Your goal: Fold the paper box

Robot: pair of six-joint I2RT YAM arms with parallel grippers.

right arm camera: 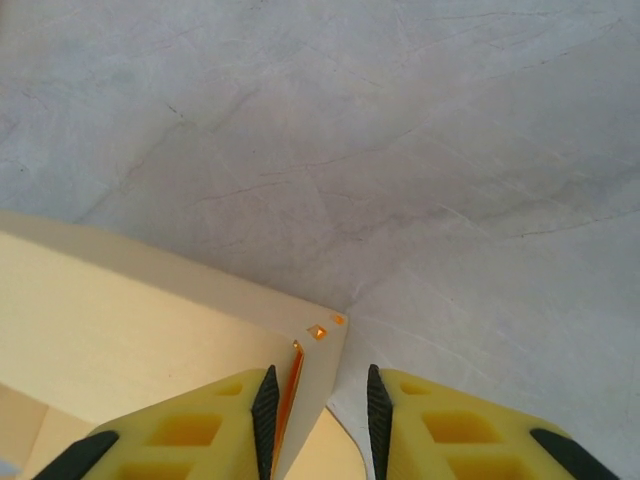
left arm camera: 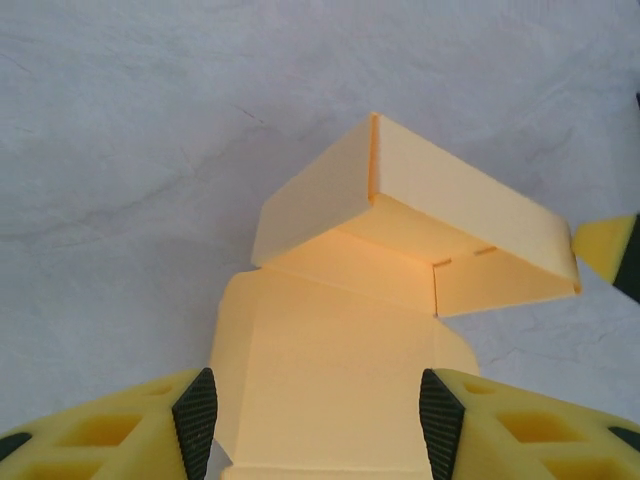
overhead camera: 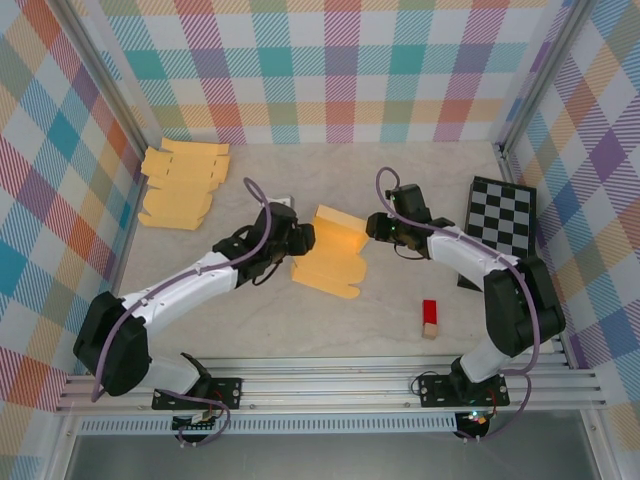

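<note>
Top ext | paper box (overhead camera: 328, 262) long axis near-far | folded end far

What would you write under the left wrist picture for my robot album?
Open left end effector straddles a half-folded yellow paper box on the table.

Yellow-orange paper box (overhead camera: 330, 255), part-folded, is sitting approx mid-table. Its far end is standing up as a shallow tray section (left arm camera: 470, 215) w/ side walls folded upright & meeting at creased corners, one short seam showing btwn two walls. The near end, a flat flap (left arm camera: 320, 370) w/ rounded edges, is lying spread on the table, still joined to the tray. One wall corner (right arm camera: 325, 335) is showing small orange slits.
</note>
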